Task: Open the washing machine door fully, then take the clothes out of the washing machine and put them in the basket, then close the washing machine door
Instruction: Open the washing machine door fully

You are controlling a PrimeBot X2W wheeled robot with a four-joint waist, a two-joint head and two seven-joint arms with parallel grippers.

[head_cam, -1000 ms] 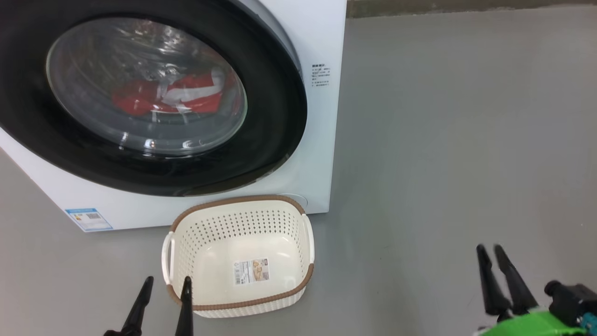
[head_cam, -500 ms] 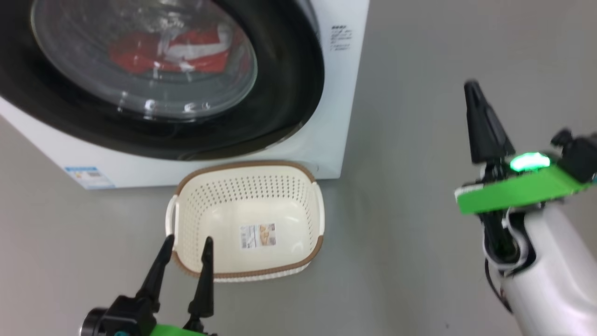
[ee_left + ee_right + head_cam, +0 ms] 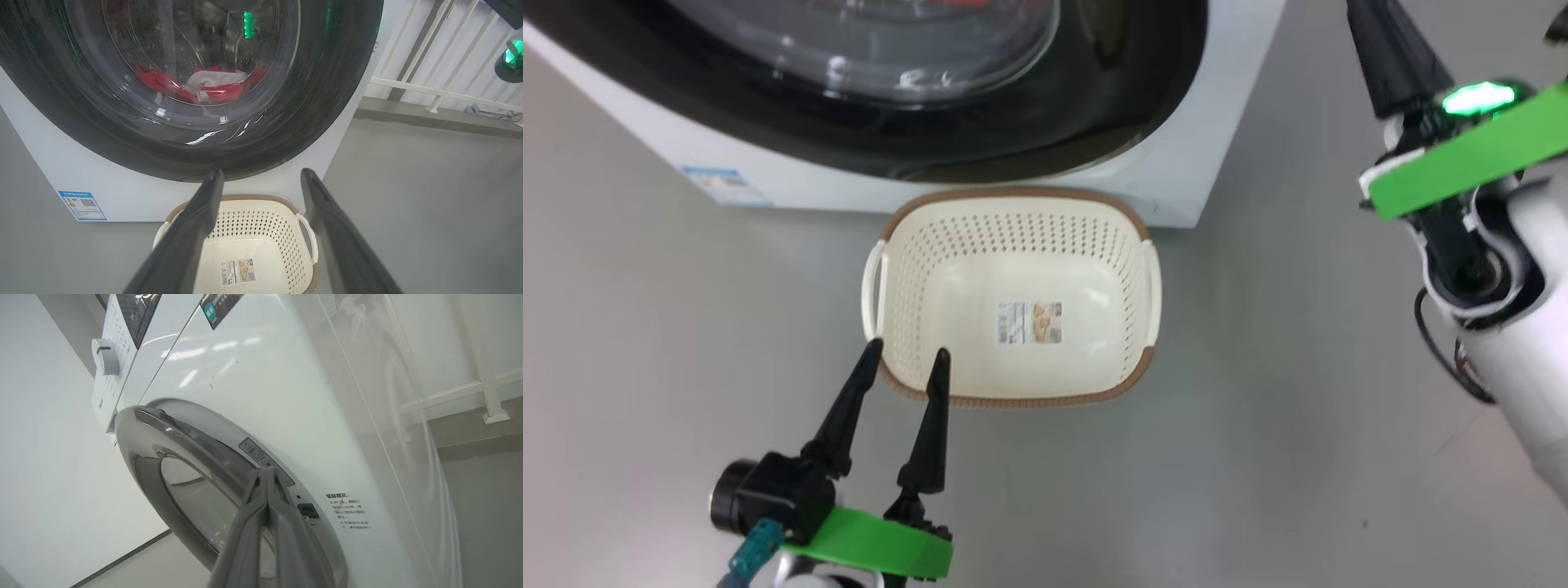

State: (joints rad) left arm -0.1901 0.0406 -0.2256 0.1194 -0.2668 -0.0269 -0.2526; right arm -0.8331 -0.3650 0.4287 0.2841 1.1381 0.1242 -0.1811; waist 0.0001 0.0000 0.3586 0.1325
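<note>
The task is being judged as barely begun: the large round washing machine door, with its glossy black rim and bulging clear glass window, is being seen apparently shut against the big white front-loading washing machine, so even the first step, opening it fully, is not yet done. The red clothes with white parts are being seen through the glass, lying at the bottom of the drum. The small cream perforated plastic basket with a brown woven-look rim is being kept on the grey floor just in front of the machine, with nothing in it but the sticker on its bottom. The right end effector is being held with its two fingers pressed together on nothing, tips pointed at the door's edge near a warning label; contact there cannot be told. The left end effector is being held wide open and empty over the basket's near left corner. Opening, unloading and closing are all being left to do.
</note>
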